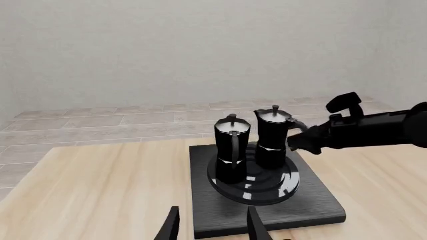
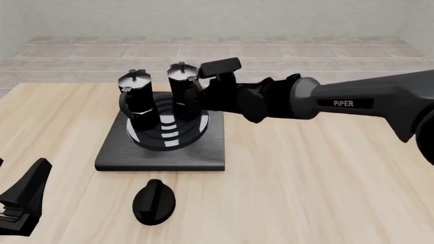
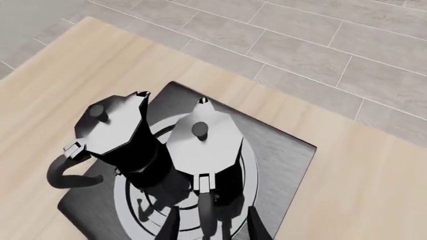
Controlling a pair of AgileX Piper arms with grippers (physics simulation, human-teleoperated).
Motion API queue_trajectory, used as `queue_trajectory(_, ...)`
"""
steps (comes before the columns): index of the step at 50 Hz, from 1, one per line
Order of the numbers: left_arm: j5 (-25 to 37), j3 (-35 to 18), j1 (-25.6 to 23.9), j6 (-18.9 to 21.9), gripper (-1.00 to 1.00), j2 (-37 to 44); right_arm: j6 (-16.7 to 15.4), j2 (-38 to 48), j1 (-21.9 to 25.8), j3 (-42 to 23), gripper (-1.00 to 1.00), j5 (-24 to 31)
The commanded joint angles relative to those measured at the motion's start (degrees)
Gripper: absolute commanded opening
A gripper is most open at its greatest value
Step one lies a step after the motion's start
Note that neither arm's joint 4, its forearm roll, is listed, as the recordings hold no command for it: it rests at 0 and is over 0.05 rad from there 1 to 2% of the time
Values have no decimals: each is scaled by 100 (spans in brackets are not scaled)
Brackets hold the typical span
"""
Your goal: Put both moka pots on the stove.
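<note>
Both moka pots upright on the stove (image 2: pixel 203 160), side by side on the burner rings (image 2: pixel 169 137). Right gripper (image 3: pixel 212 224) at the handle of the right-hand pot (image 2: pixel 184 86), fingers astride that handle with a wide gap either side; not gripping it. Handle pointing straight back along the fingers, so clear way out directly rearward, away from the pot. Left-hand pot (image 2: pixel 135 94) just beyond, close beside its twin: little room for any sideways swing. Left gripper (image 1: pixel 212 226) well short of the stove's near edge, fingers spread, holding nothing. Black oval knob (image 2: pixel 154 201) near it, on open tabletop.
</note>
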Motion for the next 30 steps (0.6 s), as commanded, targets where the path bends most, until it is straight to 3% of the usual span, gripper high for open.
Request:
queue_trajectory(1,0,0,0,0,100,0,2,-578,29,673,100,-157)
queue_trajectory(30,0,0,-1,-1,100,0,187,-2409,61,2686,100,-709)
